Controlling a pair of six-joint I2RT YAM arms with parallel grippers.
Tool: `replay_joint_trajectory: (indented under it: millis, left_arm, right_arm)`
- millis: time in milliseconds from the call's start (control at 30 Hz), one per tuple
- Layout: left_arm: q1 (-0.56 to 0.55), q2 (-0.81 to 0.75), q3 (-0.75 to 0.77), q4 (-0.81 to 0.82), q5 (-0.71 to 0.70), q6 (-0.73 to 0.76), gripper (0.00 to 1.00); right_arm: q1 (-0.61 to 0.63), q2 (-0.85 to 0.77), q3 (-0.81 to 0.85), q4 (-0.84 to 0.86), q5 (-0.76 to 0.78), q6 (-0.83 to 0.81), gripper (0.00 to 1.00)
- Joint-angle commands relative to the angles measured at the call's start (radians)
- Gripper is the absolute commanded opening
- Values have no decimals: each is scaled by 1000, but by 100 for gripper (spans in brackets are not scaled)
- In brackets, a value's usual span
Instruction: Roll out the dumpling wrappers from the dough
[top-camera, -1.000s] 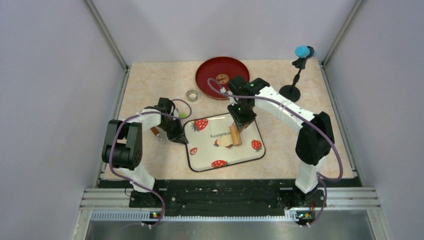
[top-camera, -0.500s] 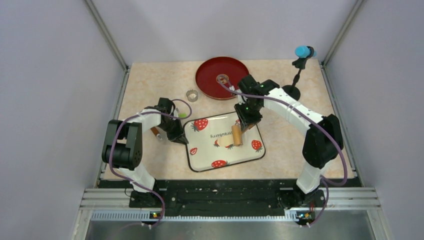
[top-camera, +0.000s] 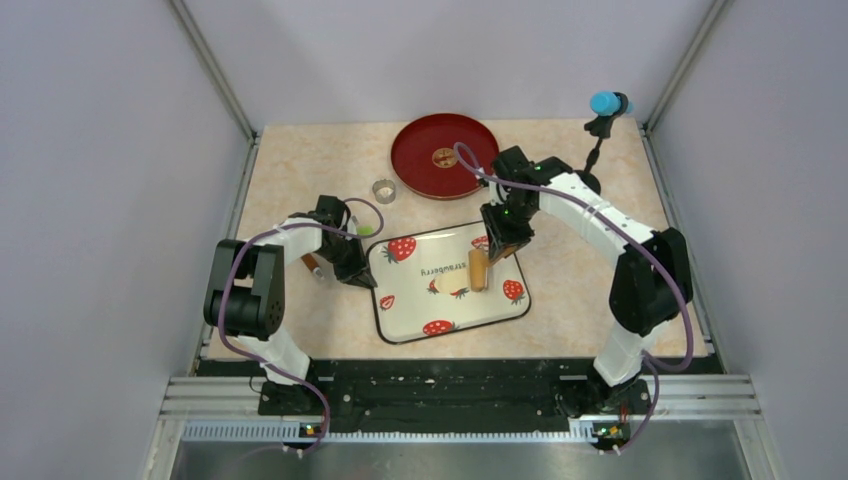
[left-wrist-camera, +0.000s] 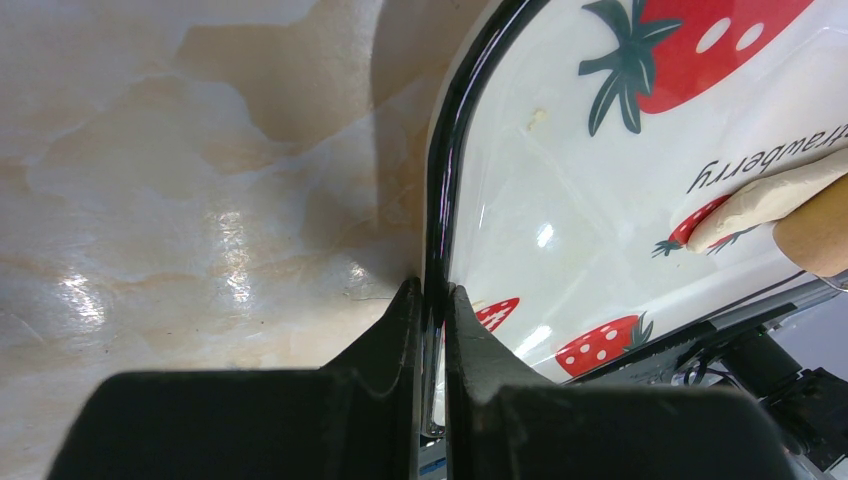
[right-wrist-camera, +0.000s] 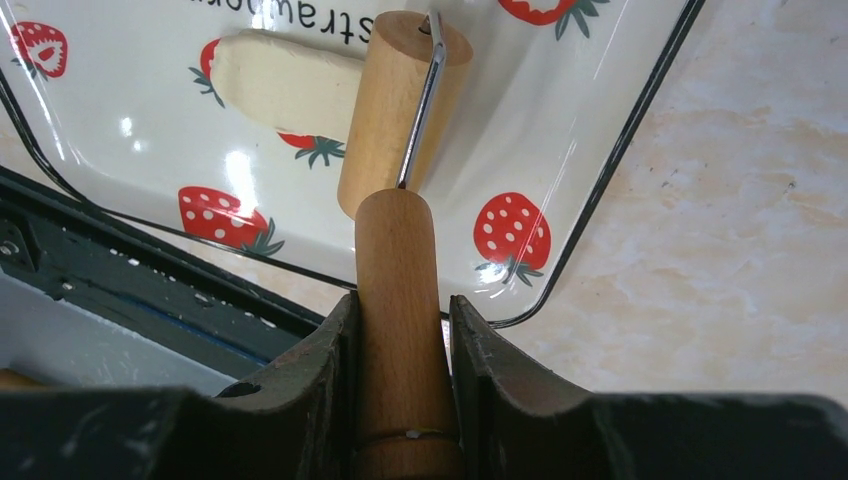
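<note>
On the counter (top-camera: 300, 170), near centre: tray (top-camera: 420, 300), its left rim pinched between the nearly closed left jaws, likely to stop it sliding during rolling. Clamped by its handle in the right jaws: rolling pin (right-wrist-camera: 382, 140), barrel across the tray's right half. Just left of the barrel, touching it: dough (right-wrist-camera: 290, 85), a flattened strip. Since a second ago: pin shifted right and straightened; left side unchanged.
</note>
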Motion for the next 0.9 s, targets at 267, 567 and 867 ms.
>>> replay_joint_trajectory:
  millis: [267, 567, 867]
  left_arm:
    - [-11, 11, -44, 15, -78, 10, 0]
    - [-8, -38, -113, 83, 18, -77, 0]
    - [-8, -126, -191, 141, 96, -163, 0]
  right_arm:
    - [-69, 96, -104, -93, 350, -48, 0]
    - [-81, 79, -22, -111, 325, -56, 0]
    - [-81, 33, 95, -104, 269, -88, 0]
